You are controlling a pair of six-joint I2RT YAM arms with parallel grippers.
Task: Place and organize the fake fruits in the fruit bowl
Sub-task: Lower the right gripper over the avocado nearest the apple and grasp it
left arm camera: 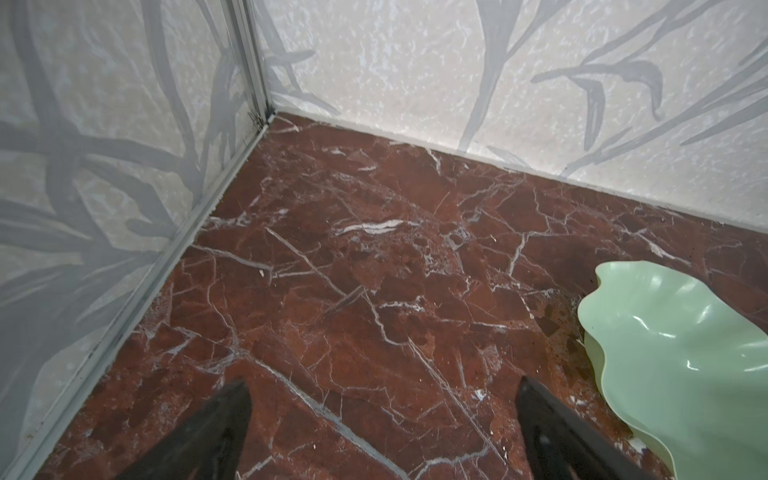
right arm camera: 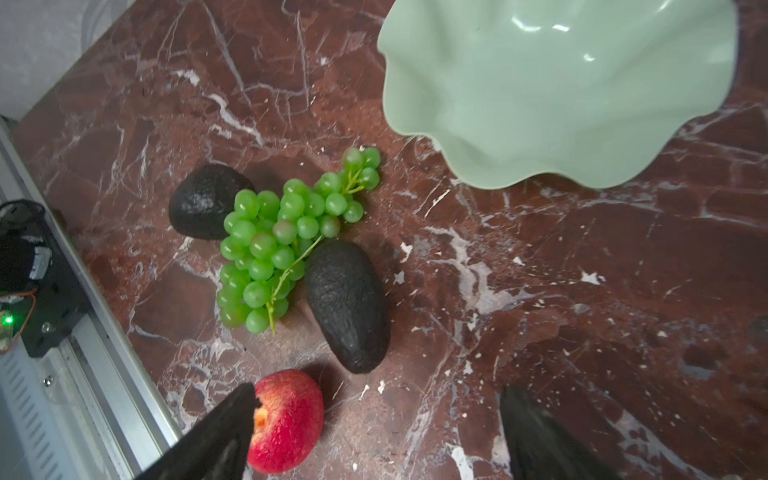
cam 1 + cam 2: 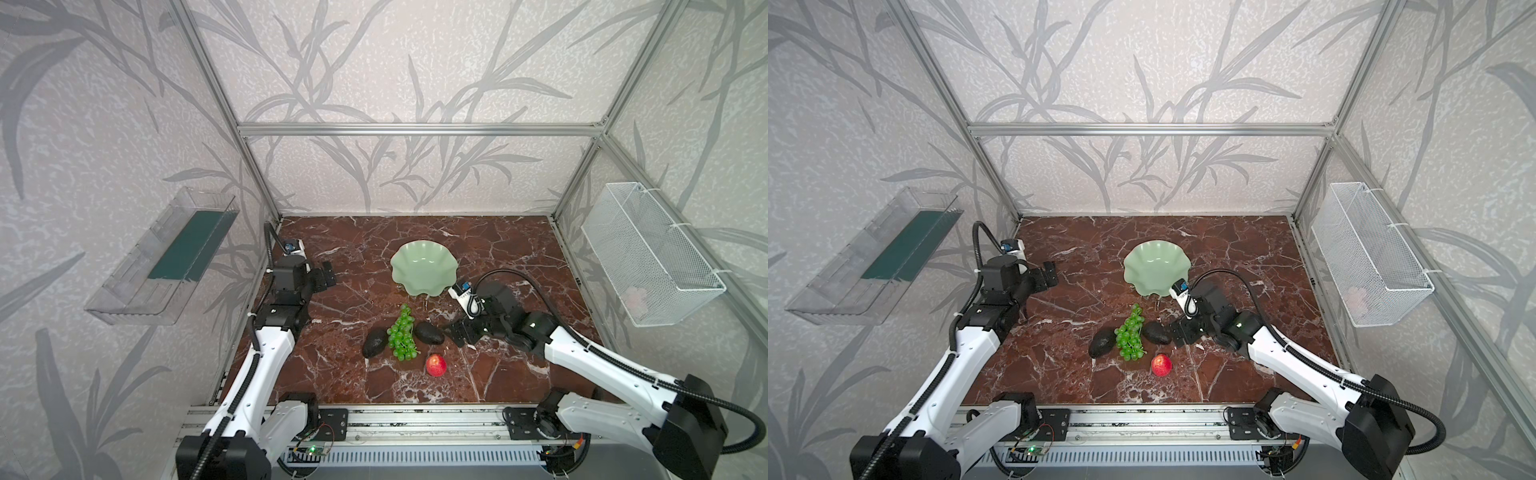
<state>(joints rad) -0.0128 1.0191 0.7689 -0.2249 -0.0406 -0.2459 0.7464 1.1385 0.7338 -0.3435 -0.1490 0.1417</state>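
Nearest my base the red apple (image 3: 436,365) sits by itself on the marbled surface (image 3: 332,374), not far from the front rail. Just behind it lies the bunch of green grapes (image 3: 402,337), tucked between two dark avocados: the left avocado (image 3: 375,343) touches the bunch's side and the right avocado (image 3: 429,333) lies against its stem. My right tool (image 3: 455,332) hangs just beside the right avocado, on its outer side, with the jaws spread wide and nothing between them. In the right wrist view one finger (image 2: 216,436) crosses in front of the apple and the other stands well apart over bare marble. Farther back the fruit bowl (image 3: 424,270) stands upright with all the fruit outside it, its wavy rim near the tip of the grapes but apart from it. My left tool (image 3: 326,276) hovers at the far left of the surface, about level with the bowl and well apart from it, jaws likewise wide and gripping nothing
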